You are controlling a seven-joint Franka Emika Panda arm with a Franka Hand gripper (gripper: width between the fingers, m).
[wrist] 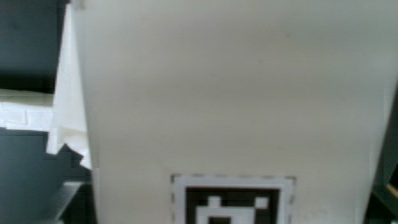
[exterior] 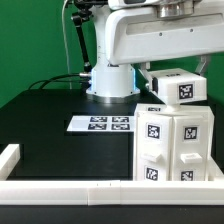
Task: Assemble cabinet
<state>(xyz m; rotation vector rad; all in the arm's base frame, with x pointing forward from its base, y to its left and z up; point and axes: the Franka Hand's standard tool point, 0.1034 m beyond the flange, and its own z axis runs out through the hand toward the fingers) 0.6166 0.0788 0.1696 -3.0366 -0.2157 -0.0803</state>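
Note:
The cabinet body (exterior: 175, 145), a large white box with several black-and-white tags, stands at the exterior view's right near the front rail. A smaller white block (exterior: 177, 86) with a tag on its front and another on its top sits tilted just above the body's top, under my white arm (exterior: 150, 35). I cannot tell whether it rests on the body or hangs clear of it. My gripper's fingers grip the block from left and right under the arm. In the wrist view a white tagged surface (wrist: 231, 100) fills almost the whole picture, very close, and the fingers show at the bottom corners.
The marker board (exterior: 102, 124) lies flat on the black table (exterior: 45, 120), left of the cabinet body. A low white border rail (exterior: 70, 186) runs along the front and up the left edge. The arm's base (exterior: 112, 80) stands behind, in front of a green backdrop.

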